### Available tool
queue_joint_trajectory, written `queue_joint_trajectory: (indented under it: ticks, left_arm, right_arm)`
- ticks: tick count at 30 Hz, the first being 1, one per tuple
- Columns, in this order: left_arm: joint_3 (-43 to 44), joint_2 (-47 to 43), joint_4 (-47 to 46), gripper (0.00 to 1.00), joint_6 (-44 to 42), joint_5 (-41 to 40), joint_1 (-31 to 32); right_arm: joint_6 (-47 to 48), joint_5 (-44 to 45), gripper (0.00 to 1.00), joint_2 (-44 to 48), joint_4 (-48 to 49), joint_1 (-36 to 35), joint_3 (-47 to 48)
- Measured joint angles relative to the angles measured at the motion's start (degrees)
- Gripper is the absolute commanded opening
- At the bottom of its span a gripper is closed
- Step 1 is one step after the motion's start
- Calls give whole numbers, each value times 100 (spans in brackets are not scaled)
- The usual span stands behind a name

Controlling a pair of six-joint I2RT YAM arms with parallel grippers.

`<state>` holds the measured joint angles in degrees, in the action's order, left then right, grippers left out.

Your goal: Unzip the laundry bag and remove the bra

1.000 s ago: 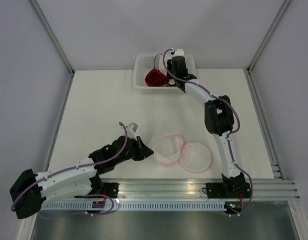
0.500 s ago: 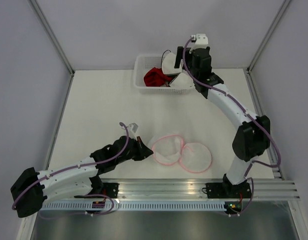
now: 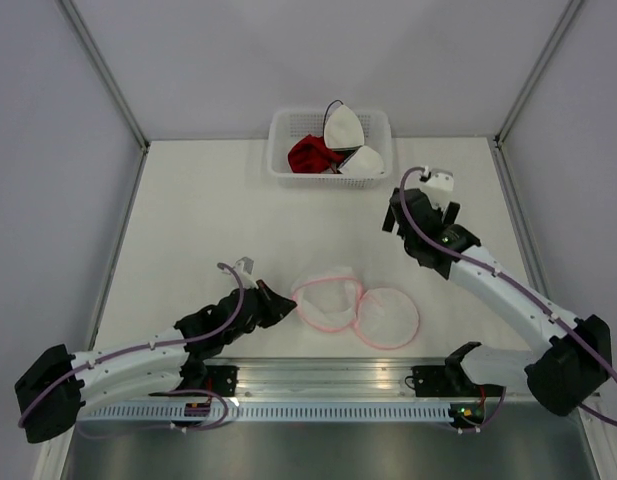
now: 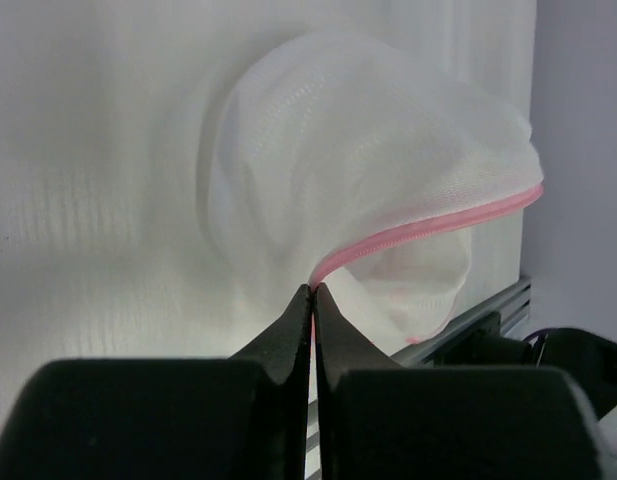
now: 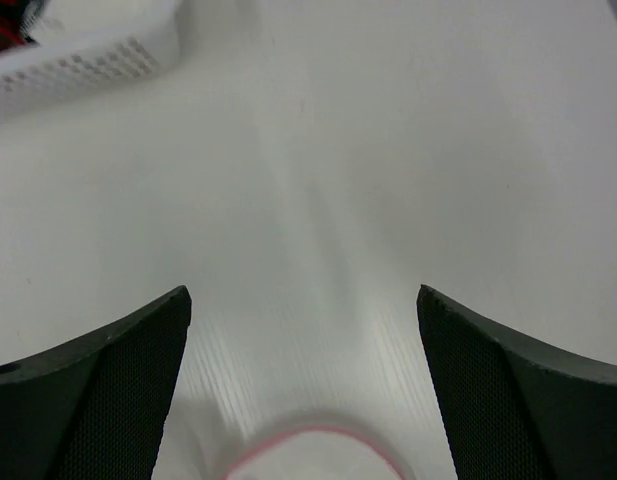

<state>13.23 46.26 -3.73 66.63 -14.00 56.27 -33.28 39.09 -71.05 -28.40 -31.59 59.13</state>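
Observation:
The laundry bag lies unzipped near the front edge, spread as two white mesh halves with pink trim. My left gripper is shut on the pink zipper trim at the bag's left edge; its tips meet on the trim, and the mesh dome rises beyond. The white bra lies in the basket, its two cups showing. My right gripper is open and empty, hovering over the table between basket and bag. Its wide-spread fingers frame bare table and a bit of pink trim.
The white perforated basket at the back centre also holds a red cloth item; its corner shows in the right wrist view. An aluminium rail runs along the front edge. Grey walls enclose the table on three sides.
My right arm has left the basket, with the white bra now lying in it, and swung down towards the bag. My left gripper has shifted slightly, still holding the trim.

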Motion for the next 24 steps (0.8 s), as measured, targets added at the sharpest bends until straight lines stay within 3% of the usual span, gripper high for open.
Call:
queue_joint_trajectory:
  ticks: [7, 16, 24]
  left_arm:
    - [-127, -42, -789, 2, 660, -1257, 223]
    - [310, 682, -1287, 2, 1172, -2063, 271]
    - [144, -63, -1132, 2, 1419, -2774, 313]
  right_arm:
    - [-1366, -2, 98, 1292, -1268, -822, -848]
    - [-2179, -837, 98, 1816, -1419, -1119, -1805]
    - [-2586, -1565, 98, 2566, -1386, -1320, -2511]
